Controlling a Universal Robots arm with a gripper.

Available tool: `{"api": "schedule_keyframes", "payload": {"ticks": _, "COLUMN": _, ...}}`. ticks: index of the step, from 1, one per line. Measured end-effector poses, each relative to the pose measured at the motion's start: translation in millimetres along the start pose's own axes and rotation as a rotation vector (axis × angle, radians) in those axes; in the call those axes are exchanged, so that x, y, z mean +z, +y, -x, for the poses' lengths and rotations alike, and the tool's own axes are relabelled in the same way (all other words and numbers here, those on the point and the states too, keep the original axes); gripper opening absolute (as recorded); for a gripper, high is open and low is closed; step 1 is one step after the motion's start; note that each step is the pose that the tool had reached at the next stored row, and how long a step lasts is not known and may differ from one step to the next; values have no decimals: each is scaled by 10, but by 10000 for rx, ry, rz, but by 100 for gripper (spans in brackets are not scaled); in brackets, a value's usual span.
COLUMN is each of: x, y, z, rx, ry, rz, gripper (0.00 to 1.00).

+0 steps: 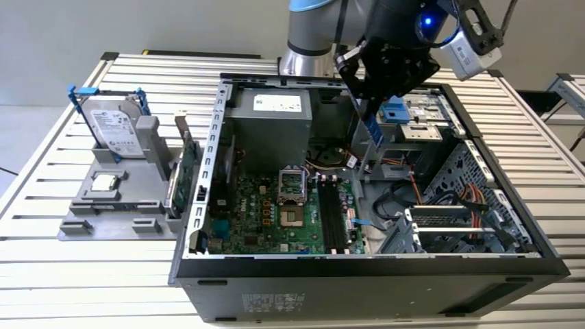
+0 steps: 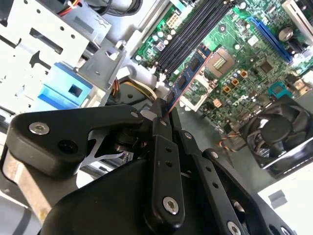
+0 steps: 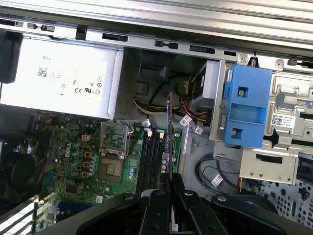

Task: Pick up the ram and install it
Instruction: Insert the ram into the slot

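Jaws gripping ram (image 2: 188, 73), open case (image 1: 366, 288), slatted table (image 1: 92, 274)

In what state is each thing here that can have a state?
Black computer case, on its side, panel off.
Slim blue ram stick, held upright over the case, unseated.
Black gripper, shut on the ram stick.
Black memory slots, apparently empty.
Silver hard drive in blue frame, standing in the grey holder.
Green expansion card, on edge beside the case.
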State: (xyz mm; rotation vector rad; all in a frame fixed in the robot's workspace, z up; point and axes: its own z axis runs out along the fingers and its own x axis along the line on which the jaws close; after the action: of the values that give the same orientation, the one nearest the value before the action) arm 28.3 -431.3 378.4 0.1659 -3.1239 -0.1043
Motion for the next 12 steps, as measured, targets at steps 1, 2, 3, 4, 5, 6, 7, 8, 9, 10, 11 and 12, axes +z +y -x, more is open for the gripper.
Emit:
{"api": "schedule_keyframes", "payload": {"ticks": 1, "x": 0, "y": 0, "z": 0, "rx": 82, "ry": -6, "rz": 1, "gripper": 0}}
{"api": "schedule_keyframes", "payload": {"ticks": 2, "x": 0, "y": 0, "z": 0, "rx": 169, "ry": -11, "rz": 1, "gripper": 0}}
{"api": "schedule_keyframes", "payload": {"ticks": 3, "x": 0, "y": 0, "z": 0, "rx": 254, "ry": -17, "rz": 2, "gripper": 0}}
{"api": "schedule_keyframes", "payload": {"ticks": 4, "x": 0, "y": 0, "z": 0, "rx": 272, "ry": -18, "rz": 2, "gripper": 0}}
{"api": "schedule_keyframes", "payload": {"ticks": 5, "x": 0, "y": 0, "z": 0, "rx": 275, "ry": -19, "rz": 3, "gripper": 0}}
{"api": "schedule_keyframes", "payload": {"ticks": 6, "x": 0, "y": 0, "z": 0, "rx": 277, "ry": -19, "rz": 3, "gripper": 0}}
{"api": "schedule_keyframes", "payload": {"ticks": 7, "x": 0, "y": 0, "z": 0, "rx": 279, "ry": -19, "rz": 2, "gripper": 0}}
{"api": "schedule_keyframes", "payload": {"ticks": 8, "x": 2, "y": -1, "z": 0, "rx": 279, "ry": -19, "rz": 2, "gripper": 0}}
{"api": "schedule_keyframes", "payload": {"ticks": 9, "x": 5, "y": -4, "z": 0, "rx": 281, "ry": -19, "rz": 3, "gripper": 0}}
{"api": "schedule_keyframes", "payload": {"ticks": 10, "x": 9, "y": -8, "z": 3, "rx": 280, "ry": -17, "rz": 4, "gripper": 0}}
{"api": "schedule_keyframes", "payload": {"ticks": 11, "x": 13, "y": -15, "z": 7, "rx": 280, "ry": -12, "rz": 2, "gripper": 0}}
{"api": "schedule_keyframes", "payload": {"ticks": 12, "x": 17, "y": -23, "z": 13, "rx": 280, "ry": -8, "rz": 3, "gripper": 0}}
